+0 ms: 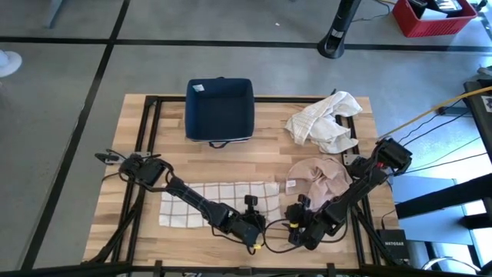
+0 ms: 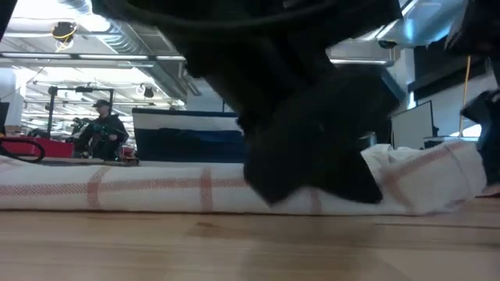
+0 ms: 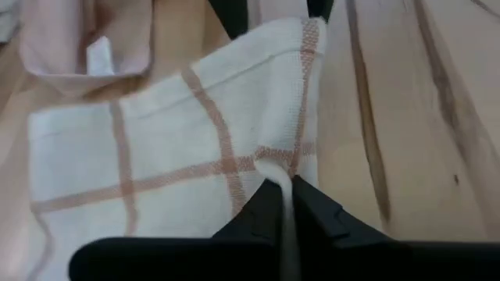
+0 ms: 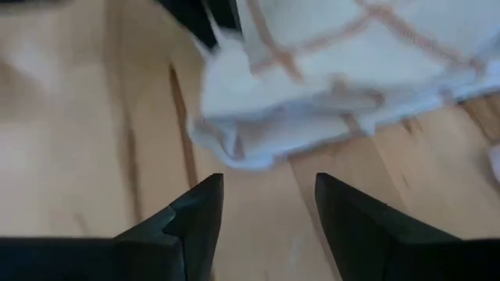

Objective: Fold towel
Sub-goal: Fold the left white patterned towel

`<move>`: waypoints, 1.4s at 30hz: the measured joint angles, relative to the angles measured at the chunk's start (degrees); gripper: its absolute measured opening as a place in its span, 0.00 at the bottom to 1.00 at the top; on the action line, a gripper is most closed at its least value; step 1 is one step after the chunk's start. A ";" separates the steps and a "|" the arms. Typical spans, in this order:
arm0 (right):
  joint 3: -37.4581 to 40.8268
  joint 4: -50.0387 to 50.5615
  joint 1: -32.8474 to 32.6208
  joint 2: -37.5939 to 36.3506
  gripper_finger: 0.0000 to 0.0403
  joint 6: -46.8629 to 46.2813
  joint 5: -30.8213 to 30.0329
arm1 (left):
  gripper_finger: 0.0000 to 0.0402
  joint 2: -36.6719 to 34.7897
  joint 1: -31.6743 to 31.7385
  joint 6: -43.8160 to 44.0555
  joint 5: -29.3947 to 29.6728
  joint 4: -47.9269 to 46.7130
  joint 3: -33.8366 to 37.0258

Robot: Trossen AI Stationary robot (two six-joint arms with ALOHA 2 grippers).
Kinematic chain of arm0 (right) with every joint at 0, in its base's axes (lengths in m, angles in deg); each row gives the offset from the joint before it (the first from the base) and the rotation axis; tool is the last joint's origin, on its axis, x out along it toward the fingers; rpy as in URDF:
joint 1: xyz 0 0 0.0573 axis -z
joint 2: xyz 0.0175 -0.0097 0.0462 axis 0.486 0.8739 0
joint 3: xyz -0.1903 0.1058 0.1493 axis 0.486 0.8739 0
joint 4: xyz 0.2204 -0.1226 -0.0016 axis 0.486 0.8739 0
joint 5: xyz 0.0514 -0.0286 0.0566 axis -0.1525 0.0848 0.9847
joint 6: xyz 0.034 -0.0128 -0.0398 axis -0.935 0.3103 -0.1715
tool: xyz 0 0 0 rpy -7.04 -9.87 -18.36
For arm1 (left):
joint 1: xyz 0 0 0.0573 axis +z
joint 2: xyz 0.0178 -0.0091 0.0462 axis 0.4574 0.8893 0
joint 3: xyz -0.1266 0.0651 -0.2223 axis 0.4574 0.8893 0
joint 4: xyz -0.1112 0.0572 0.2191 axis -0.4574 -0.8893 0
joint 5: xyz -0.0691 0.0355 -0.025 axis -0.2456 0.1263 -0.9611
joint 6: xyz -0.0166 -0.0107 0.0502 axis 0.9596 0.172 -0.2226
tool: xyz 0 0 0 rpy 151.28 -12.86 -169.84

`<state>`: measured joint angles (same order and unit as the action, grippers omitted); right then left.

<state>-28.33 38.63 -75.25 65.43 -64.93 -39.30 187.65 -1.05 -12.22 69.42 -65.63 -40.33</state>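
Note:
A white towel with thin orange checks (image 1: 207, 204) lies spread along the table's near part. My left gripper (image 1: 260, 225) is at the towel's near long edge, close to its right corner, and is shut on it (image 3: 285, 204). My right gripper (image 4: 269, 207) stands open just right of that corner (image 4: 234, 148), low over bare wood (image 1: 292, 229), with nothing between its fingers. In the low view the towel (image 2: 117, 187) lies flat behind a dark gripper body. My left gripper pinches the towel's near long edge (image 3: 291, 173) between its two fingers, a short way from the near right corner. The fingers slant down and point toward the table's right. The cloth puckers up at the pinch; the remainder lies on the table. One layer or several, I cannot tell.
A pink cloth (image 1: 319, 181) lies right of the towel's far right corner. A crumpled white cloth (image 1: 327, 123) sits at the far right, and a dark blue bin (image 1: 220, 109) stands at the far middle. Bare wood shows between the bin and the towel.

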 joint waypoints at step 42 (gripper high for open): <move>-6.35 25.00 6.09 4.19 0.36 12.49 -16.82 | 0.02 -5.50 -3.88 4.86 3.40 -3.89 -0.07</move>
<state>-34.68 63.63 -69.17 69.62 -52.44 -56.12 182.15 -4.92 -7.36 72.82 -69.52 -40.40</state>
